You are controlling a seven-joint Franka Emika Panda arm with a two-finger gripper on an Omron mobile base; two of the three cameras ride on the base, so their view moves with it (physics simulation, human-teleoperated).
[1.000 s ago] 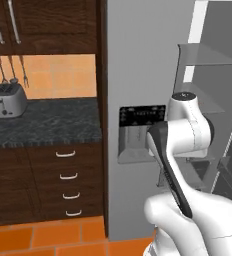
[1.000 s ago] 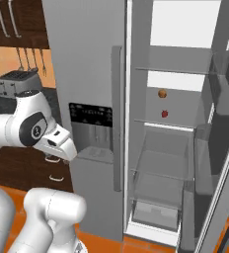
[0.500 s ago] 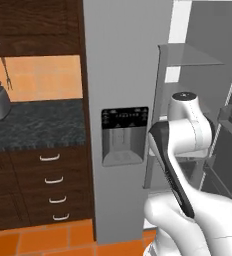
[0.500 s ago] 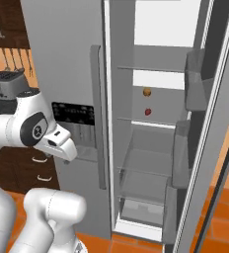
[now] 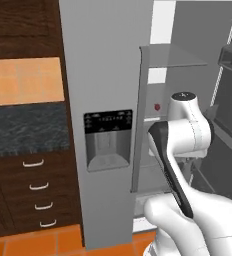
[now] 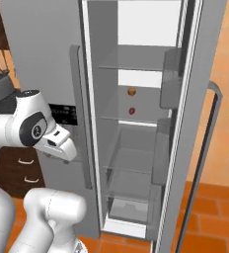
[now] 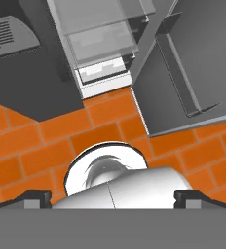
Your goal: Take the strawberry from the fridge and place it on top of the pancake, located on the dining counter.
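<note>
Both base views are being carried rightward; fridge (image 6: pixel 52 54) door is standing open, strawberry (image 6: pixel 132 111) shelved, orientation indiscernible; gripper (image 7: pixel 112 197) spread wide.

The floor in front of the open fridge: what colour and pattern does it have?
Orange brick-pattern tiles, clearest in the hand view, below the fridge.

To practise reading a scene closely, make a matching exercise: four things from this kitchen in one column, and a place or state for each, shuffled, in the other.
Things:
1. strawberry
2. fridge right door
3. gripper
4. dispenser panel

Descriptions:
A. open, over orange floor tiles
B. swung open
C. on a middle shelf inside
D. on the closed left door

Pairs: 1-C, 2-B, 3-A, 4-D
</note>
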